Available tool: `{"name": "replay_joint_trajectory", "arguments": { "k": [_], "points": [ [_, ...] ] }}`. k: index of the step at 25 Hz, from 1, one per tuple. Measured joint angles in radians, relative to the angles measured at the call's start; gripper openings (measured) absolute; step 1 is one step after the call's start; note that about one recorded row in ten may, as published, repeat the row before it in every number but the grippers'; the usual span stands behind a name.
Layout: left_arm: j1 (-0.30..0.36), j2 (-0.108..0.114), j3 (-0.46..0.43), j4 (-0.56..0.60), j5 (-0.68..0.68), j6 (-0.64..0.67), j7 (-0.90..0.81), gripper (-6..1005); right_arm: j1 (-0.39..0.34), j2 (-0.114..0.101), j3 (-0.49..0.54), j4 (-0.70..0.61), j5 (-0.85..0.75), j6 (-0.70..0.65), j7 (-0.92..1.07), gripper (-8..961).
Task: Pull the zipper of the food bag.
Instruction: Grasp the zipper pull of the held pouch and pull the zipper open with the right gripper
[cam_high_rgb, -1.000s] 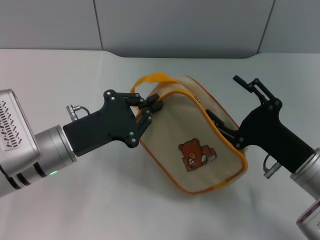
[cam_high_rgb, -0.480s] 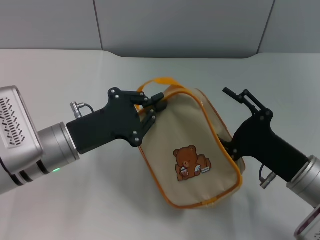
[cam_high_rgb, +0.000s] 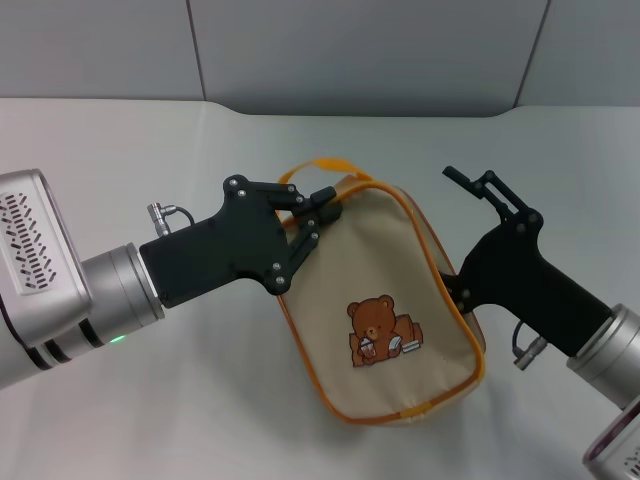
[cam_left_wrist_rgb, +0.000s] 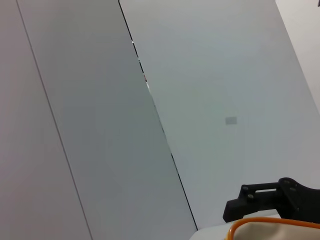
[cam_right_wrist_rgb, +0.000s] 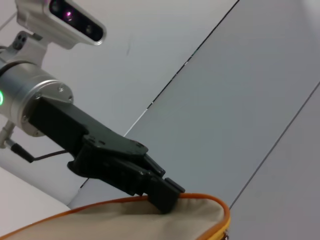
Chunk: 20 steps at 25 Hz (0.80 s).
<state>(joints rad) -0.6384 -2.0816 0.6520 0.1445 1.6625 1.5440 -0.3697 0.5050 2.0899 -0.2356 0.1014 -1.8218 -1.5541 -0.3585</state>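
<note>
The food bag (cam_high_rgb: 385, 290), beige with orange piping and a bear print, lies tilted between both arms. It also shows in the right wrist view (cam_right_wrist_rgb: 125, 220) and the left wrist view (cam_left_wrist_rgb: 272, 231). My left gripper (cam_high_rgb: 322, 212) is shut on the bag's top corner, beside the orange strap loop (cam_high_rgb: 318, 165). The right wrist view shows that same gripper (cam_right_wrist_rgb: 165, 194) clamped on the piping. My right gripper (cam_high_rgb: 452, 235) is at the bag's narrow side panel (cam_high_rgb: 432, 240). Its upper finger (cam_high_rgb: 490, 190) stands clear of the bag and its lower finger is hidden behind the bag. The zipper cannot be made out.
The bag rests on a white table (cam_high_rgb: 150, 400). A grey panelled wall (cam_high_rgb: 350, 50) runs along the table's far edge. The left wrist view catches part of the right gripper (cam_left_wrist_rgb: 270, 200) against the wall.
The bag has swung round, its lower end moving down and left. The right gripper moved left and down against its side. The left gripper shifted slightly right, still holding the corner.
</note>
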Motion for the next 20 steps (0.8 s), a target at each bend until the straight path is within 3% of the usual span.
{"name": "replay_joint_trajectory", "arguments": {
  "k": [7, 15, 20],
  "points": [
    [0.000, 0.000, 0.000, 0.000, 0.000, 0.005, 0.000, 61, 0.009, 0.001, 0.001, 0.018, 0.001, 0.023, 0.002, 792],
    [0.004, 0.000, 0.000, 0.003, -0.001, 0.008, 0.000, 61, 0.015, 0.002, 0.002, 0.046, 0.002, 0.028, -0.006, 603],
    [0.007, 0.000, 0.000, 0.007, -0.002, 0.009, 0.000, 60, 0.020, 0.003, 0.002, 0.055, 0.002, 0.032, -0.008, 394]
  ]
}}
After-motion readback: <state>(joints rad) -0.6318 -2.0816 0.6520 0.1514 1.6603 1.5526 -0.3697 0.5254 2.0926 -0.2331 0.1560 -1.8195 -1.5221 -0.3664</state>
